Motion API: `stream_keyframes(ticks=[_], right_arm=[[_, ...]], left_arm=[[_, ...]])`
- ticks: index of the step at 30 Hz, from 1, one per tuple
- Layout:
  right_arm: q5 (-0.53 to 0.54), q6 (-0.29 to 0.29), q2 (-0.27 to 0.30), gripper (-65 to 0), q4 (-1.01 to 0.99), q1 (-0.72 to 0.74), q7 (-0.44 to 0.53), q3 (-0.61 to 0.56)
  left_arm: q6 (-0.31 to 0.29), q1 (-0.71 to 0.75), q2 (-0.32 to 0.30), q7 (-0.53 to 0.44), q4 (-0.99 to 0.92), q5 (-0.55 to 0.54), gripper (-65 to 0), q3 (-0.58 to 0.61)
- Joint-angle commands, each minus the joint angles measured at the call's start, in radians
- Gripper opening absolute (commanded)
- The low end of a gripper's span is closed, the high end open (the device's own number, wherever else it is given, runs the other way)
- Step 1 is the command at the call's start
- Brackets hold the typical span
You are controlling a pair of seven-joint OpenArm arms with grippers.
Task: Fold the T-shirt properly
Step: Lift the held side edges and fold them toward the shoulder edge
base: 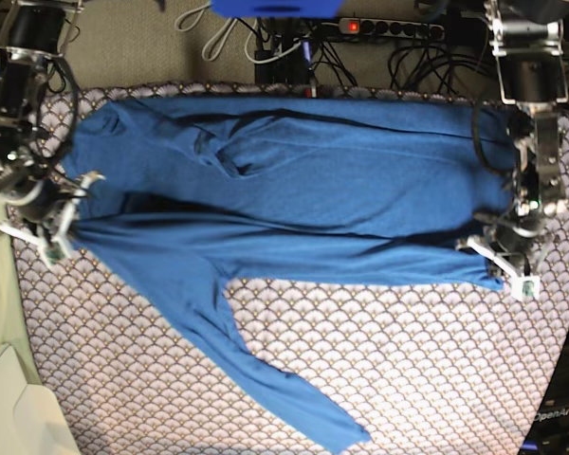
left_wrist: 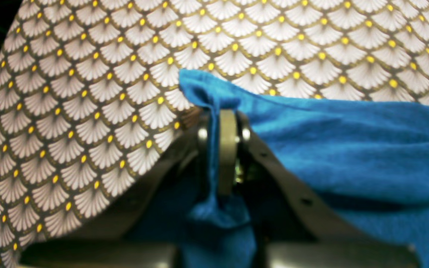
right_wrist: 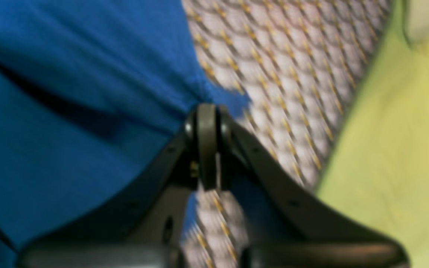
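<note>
Both grippers, left (left_wrist: pixel 223 149) and right (right_wrist: pixel 207 145), are clenched on opposite edges of the shirt (base: pixel 294 190), spread across the patterned cloth (base: pixel 408 360). Carry both edges evenly, keeping the fold line taut and straight.

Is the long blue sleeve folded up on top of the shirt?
No, one sleeve of the T-shirt lies stretched out across the patterned cloth, away from the shirt's body.

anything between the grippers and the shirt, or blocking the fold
Nothing visible. The left gripper and right gripper are both shut on the blue T-shirt, and only bare scallop-patterned cloth lies around it.
</note>
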Motion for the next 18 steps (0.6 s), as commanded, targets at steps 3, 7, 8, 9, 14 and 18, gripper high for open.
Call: stream_keyframes(ticks=[3,7,8,9,14,18], right_arm=[[0.004,-0.007,0.011,-65.0,0.018,0.010,0.020,0.045],[0.004,-0.007,0.011,-65.0,0.020,-0.021,0.026,0.067],[0.004,-0.007,0.011,-65.0,0.020,-0.024,0.023,0.067],[0.004,-0.007,0.011,-65.0,0.023,-0.026,0.021,0.067],[0.004,-0.007,0.002,-65.0,0.095,-0.093,0.024,0.067],[0.004,-0.007,-0.018,-65.0,0.145,-0.135,0.026,0.062]], left_arm=[[0.005,0.029,-0.017,-0.020,0.055,-0.003,-64.7,-0.046],[0.005,0.070,-0.017,0.032,0.099,-0.003,-64.7,-0.083],[0.005,0.075,-0.017,0.049,0.108,-0.003,-64.7,-0.092],[0.004,0.075,-0.017,0.064,0.119,-0.003,-64.7,-0.103],[0.004,0.112,-0.017,0.116,0.185,-0.005,-64.7,-0.146],[0.004,0.146,-0.017,0.116,0.217,0.000,-64.7,-0.140]])
